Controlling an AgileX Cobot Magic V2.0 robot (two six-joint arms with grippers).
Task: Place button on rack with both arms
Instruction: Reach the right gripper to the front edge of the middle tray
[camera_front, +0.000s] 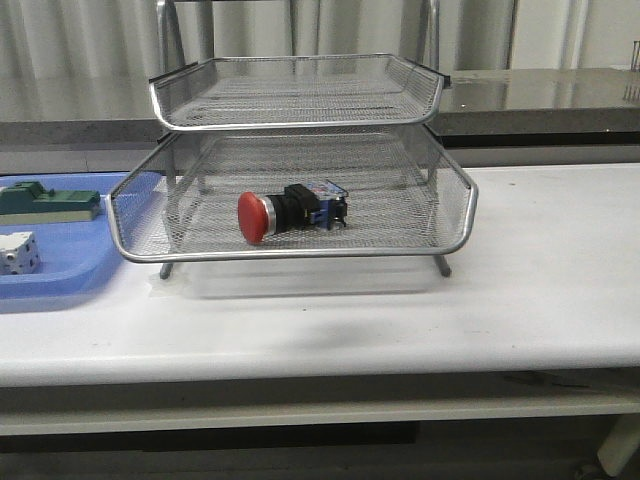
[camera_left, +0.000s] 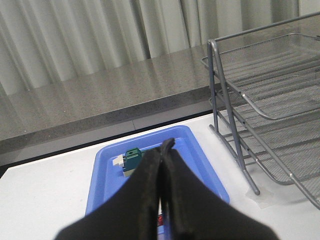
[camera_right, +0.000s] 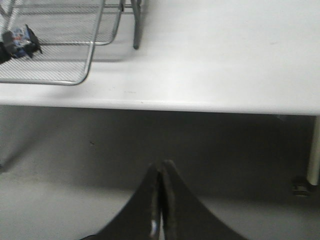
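Observation:
The button (camera_front: 290, 211), red head, black body, blue rear block, lies on its side in the pulled-out lower tray of the silver wire rack (camera_front: 300, 110); its rear end shows in the right wrist view (camera_right: 19, 40). Neither arm shows in the front view. My left gripper (camera_left: 165, 147) is shut and empty, held above the blue tray (camera_left: 107, 175), left of the rack (camera_left: 260, 90). My right gripper (camera_right: 161, 167) is shut and empty, above and in front of the table's front edge, right of the rack tray (camera_right: 75, 60).
The blue tray (camera_front: 60, 270) at the left holds a green flat component (camera_front: 45, 203) and a white block (camera_front: 18, 252); the green one also shows in the left wrist view (camera_left: 131, 159). A grey counter (camera_front: 560, 95) runs behind the white table (camera_front: 540, 280).

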